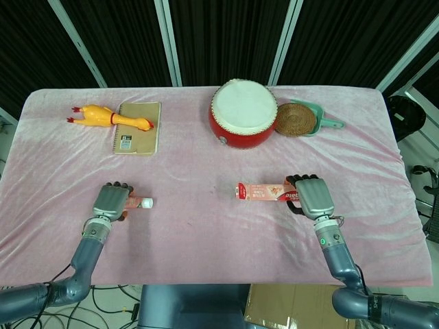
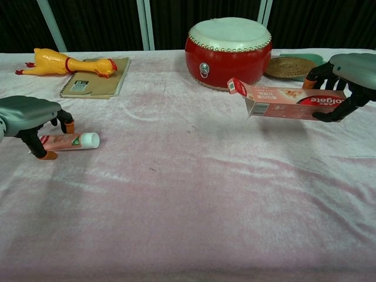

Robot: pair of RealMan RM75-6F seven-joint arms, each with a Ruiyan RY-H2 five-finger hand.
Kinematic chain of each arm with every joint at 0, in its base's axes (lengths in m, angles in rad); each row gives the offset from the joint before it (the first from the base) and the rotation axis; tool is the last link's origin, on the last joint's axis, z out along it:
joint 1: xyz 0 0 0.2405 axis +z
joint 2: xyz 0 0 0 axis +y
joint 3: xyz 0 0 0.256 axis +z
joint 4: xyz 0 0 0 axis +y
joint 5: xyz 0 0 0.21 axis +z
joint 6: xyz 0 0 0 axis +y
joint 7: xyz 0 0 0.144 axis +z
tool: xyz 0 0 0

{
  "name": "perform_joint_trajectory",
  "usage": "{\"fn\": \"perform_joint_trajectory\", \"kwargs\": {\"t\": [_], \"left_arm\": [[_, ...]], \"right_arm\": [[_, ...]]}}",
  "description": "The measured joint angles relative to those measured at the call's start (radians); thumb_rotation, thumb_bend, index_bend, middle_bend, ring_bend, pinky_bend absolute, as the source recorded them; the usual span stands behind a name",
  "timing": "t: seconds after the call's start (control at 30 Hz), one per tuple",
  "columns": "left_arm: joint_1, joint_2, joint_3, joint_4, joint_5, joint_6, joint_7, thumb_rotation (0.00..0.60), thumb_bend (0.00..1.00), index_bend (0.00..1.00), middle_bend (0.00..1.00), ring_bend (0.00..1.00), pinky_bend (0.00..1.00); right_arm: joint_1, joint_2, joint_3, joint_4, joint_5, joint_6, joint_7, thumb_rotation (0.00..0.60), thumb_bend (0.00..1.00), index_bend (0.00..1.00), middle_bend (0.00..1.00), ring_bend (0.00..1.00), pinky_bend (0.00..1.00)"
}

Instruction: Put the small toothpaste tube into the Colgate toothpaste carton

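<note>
My right hand holds the Colgate carton aloft, flap open leftward, while my left hand straddles the small toothpaste tube lying on the cloth, fingers apart, not yet gripping; light, squashy, likely slick, so I'd pinch mid-body.

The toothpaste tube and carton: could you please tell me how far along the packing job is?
Done: the right robot hand holds the Colgate carton off the cloth, end flap open. In hand: the left robot hand straddles the small toothpaste tube, which lies on the cloth; whether it grips yet is unclear. Left: lifting the tube and sliding it into the carton.
</note>
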Motion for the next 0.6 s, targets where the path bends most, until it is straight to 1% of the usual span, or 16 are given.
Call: {"fn": "perform_joint_trajectory", "kwargs": {"t": [0.33, 0.6], "left_arm": [[-0.016, -0.032, 0.014, 0.028, 0.012, 0.020, -0.025, 0.600, 0.34, 0.42, 0.35, 0.27, 0.34], [-0.018, -0.019, 0.026, 0.019, 0.020, 0.033, -0.037, 0.600, 0.34, 0.42, 0.35, 0.27, 0.34]], "right_arm": [[0.002, 0.003, -0.004, 0.001, -0.004, 0.004, 0.004, 0.600, 0.35, 0.45, 0.44, 0.37, 0.35], [0.002, 0.003, -0.009, -0.002, -0.005, 0.009, 0.002, 0.600, 0.35, 0.45, 0.44, 0.37, 0.35]]}}
